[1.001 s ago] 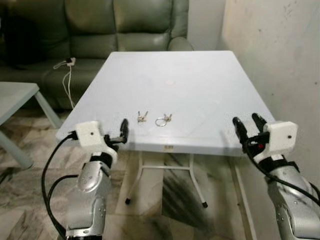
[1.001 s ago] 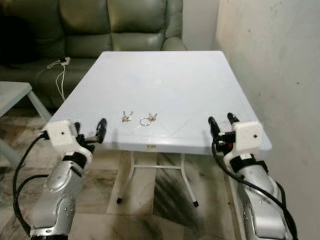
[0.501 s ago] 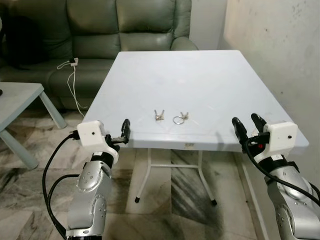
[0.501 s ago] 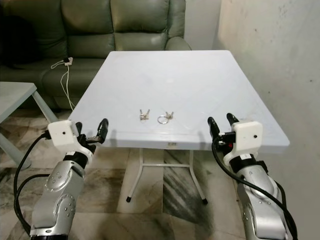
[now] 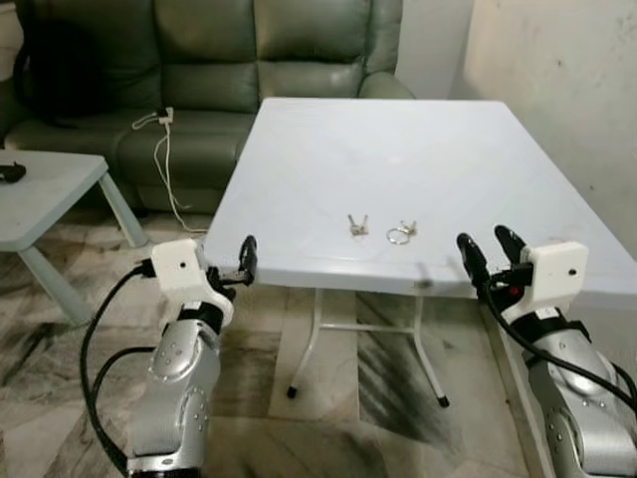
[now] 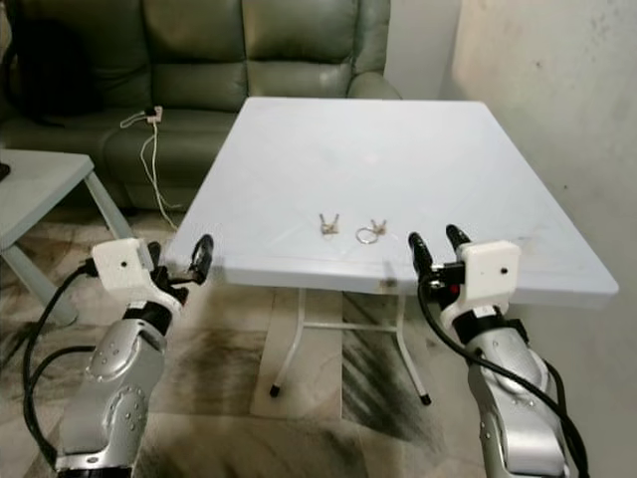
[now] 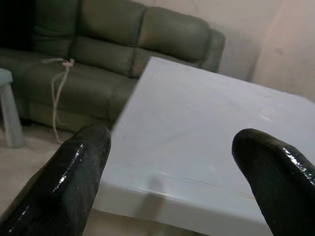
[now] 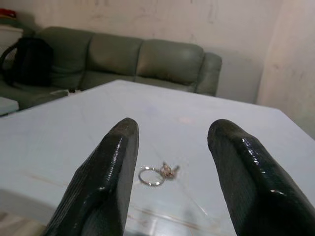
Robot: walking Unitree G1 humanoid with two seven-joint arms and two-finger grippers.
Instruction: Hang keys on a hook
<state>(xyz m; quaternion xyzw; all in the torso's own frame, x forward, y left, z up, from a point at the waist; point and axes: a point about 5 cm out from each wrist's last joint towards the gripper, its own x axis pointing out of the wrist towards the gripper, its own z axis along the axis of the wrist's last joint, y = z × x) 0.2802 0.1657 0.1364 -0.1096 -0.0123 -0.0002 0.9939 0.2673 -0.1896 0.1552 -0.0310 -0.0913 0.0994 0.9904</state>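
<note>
The camera is shifting leftward, so the table (image 5: 299,179) is sitting further right in frame. Both key sets, the keys (image 5: 357,226) and the ringed keys (image 5: 401,232), are lying centre frame, ungrasped. The left gripper (image 5: 245,261) and right gripper (image 5: 490,253) are hovering spread apart, holding nothing; grasping and hanging are remaining.

This is a home living room: a green sofa (image 5: 199,60) stands behind a white table (image 5: 418,149), on marble floor (image 5: 60,398).
</note>
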